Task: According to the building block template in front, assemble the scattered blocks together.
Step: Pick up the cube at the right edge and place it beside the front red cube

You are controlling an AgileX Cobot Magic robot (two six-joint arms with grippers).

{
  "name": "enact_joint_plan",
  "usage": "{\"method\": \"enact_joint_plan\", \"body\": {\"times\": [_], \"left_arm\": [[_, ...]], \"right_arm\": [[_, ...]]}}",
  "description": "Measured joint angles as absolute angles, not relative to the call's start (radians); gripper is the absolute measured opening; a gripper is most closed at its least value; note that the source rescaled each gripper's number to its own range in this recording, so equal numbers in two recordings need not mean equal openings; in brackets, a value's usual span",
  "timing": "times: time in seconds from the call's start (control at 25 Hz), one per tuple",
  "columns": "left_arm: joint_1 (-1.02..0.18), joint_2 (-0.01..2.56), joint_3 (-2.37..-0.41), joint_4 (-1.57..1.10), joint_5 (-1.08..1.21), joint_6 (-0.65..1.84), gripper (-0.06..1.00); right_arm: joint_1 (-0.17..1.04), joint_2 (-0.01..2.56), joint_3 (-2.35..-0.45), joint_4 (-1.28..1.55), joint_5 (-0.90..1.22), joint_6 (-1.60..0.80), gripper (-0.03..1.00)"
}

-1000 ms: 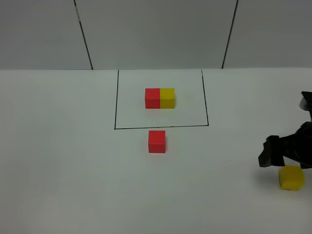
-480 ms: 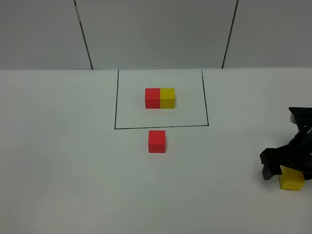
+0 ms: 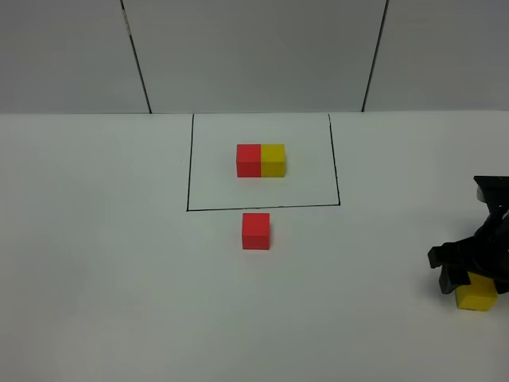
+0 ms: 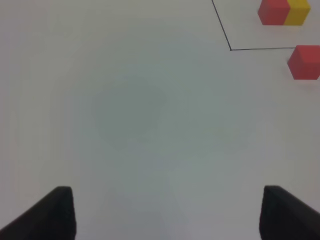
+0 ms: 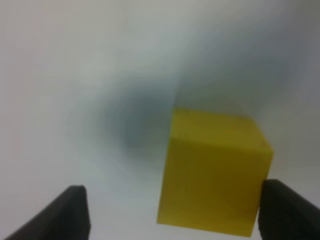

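Observation:
The building block template (image 3: 261,160), a red and a yellow cube joined side by side, sits inside a black drawn rectangle (image 3: 188,167) at the table's back centre. One scattered red block (image 3: 256,231) lies just in front of that frame. The scattered yellow block (image 3: 478,296) is at the far right, and my right gripper (image 3: 473,280) is lowered around it. In the right wrist view the yellow block (image 5: 212,175) lies between the fingers; one finger (image 5: 285,210) is against it and the other stands apart, so the jaws are open. My left gripper (image 4: 170,215) is open over bare table.
The left wrist view shows the template (image 4: 283,12) and the red block (image 4: 305,61) far off to one side. The white table (image 3: 119,263) ends at a grey panelled wall behind.
My right gripper has come down over the yellow block and its jaws have narrowed toward it. The block, the red block and the left gripper have not moved.

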State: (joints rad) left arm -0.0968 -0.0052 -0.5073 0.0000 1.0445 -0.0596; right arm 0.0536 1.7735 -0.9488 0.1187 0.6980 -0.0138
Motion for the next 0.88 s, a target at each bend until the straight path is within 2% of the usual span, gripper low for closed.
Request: {"method": "enact_joint_plan", "body": {"times": [0.28, 0.6, 0.68, 0.72, 0.76, 0.8, 0.88], "left_arm": [[-0.097, -0.005, -0.507, 0.000, 1.044, -0.060, 0.75], [-0.097, -0.005, -0.507, 0.000, 1.044, -0.060, 0.75], [-0.097, -0.005, -0.507, 0.000, 1.044, -0.060, 0.75], [-0.097, -0.005, -0.507, 0.000, 1.044, -0.060, 0.75], [-0.097, -0.005, -0.507, 0.000, 1.044, -0.060, 0.75], [-0.097, -0.005, -0.507, 0.000, 1.044, -0.060, 0.75], [-0.097, -0.005, -0.507, 0.000, 1.044, -0.060, 0.75]], "right_arm": [[0.054, 1.813, -0.949, 0.124, 0.671, -0.011, 0.40], [0.054, 1.844, -0.943, 0.134, 0.634, 0.008, 0.40], [0.054, 1.844, -0.943, 0.134, 0.636, 0.019, 0.32], [0.054, 1.844, -0.943, 0.133, 0.639, 0.021, 0.22], [0.054, 1.844, -0.943, 0.130, 0.645, 0.023, 0.07], [0.054, 1.843, -0.943, 0.130, 0.647, 0.024, 0.00], [0.054, 1.841, -0.944, 0.126, 0.656, 0.021, 0.01]]}}
